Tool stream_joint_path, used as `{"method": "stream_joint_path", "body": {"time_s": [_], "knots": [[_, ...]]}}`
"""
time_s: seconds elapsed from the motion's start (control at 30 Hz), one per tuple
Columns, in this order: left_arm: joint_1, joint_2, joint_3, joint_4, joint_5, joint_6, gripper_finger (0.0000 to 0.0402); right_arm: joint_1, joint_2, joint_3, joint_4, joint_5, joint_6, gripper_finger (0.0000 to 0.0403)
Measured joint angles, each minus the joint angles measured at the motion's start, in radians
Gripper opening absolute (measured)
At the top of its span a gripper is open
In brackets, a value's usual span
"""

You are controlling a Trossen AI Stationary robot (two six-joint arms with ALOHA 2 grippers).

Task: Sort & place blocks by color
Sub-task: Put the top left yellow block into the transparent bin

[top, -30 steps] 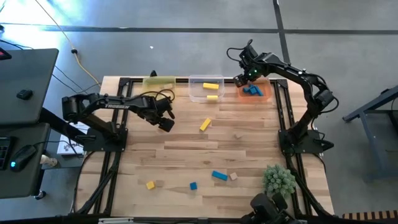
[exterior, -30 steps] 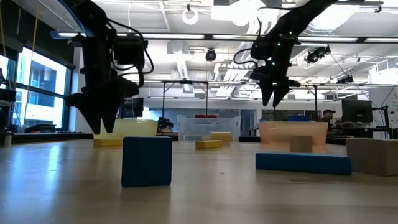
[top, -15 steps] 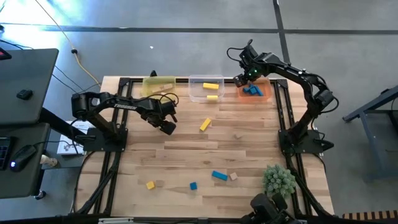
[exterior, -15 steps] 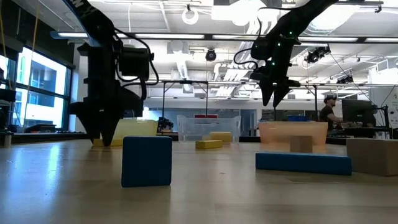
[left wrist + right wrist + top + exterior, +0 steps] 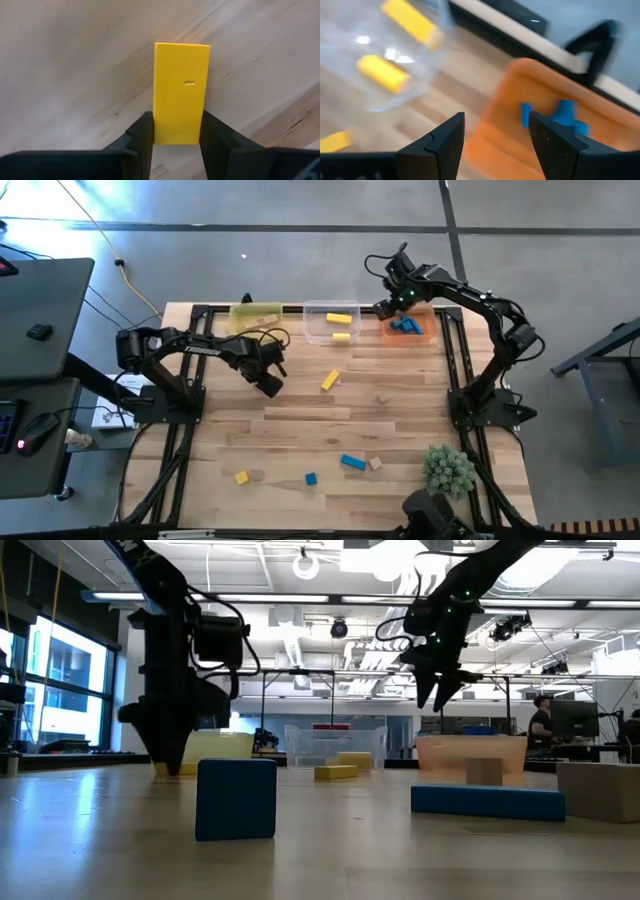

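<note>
On the table's left half from above, left gripper [image 5: 268, 385] low over the boards, right gripper [image 5: 385, 308] by the orange tub [image 5: 420, 332] of blue blocks [image 5: 404, 326], in the left wrist view fingers [image 5: 142, 137] pinching a yellow block [image 5: 181, 92], in the right wrist view fingers [image 5: 446, 141] spread and empty

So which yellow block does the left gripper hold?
The yellow bar lying on the table, clamped in the left gripper, as the left wrist view shows. The other loose yellow bar lies apart, toward mid-table.

Yellow block [image 5: 181, 95] near end visible btwn left gripper [image 5: 176, 132] fingers. Right wrist view blurred: orange tub [image 5: 540, 110] edges smeared, blue blocks [image 5: 555, 112] inside can't be counted.
</note>
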Motion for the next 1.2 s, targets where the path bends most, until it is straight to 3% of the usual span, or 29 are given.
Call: {"method": "stream_joint_path", "body": {"time_s": [0.23, 0.47, 0.9, 1.1, 1.2], "knots": [[0.017, -0.047, 0.081, 0.060, -0.009, 0.060, 0.0098, 0.000, 0.000, 0.000, 0.100, -0.289, 0.023, 0.0209], [0.024, -0.065, 0.193, 0.076, -0.035, 0.166, 0.0098, 0.010, 0.000, 0.000, 0.191, -0.469, 0.154, 0.0209], [0.120, -0.065, 0.409, 0.083, -0.032, 0.632, 0.0098, 0.159, 0.000, 0.000, 0.389, -0.463, 0.456, 0.0209], [0.146, -0.065, 0.452, 0.080, -0.031, 0.793, 0.0098, 0.244, 0.000, 0.000, 0.544, -0.456, 0.613, 0.0209], [0.148, -0.066, 0.455, 0.078, -0.021, 0.840, 0.0098, 0.288, 0.000, 0.000, 0.608, -0.400, 0.668, 0.0209]]}}
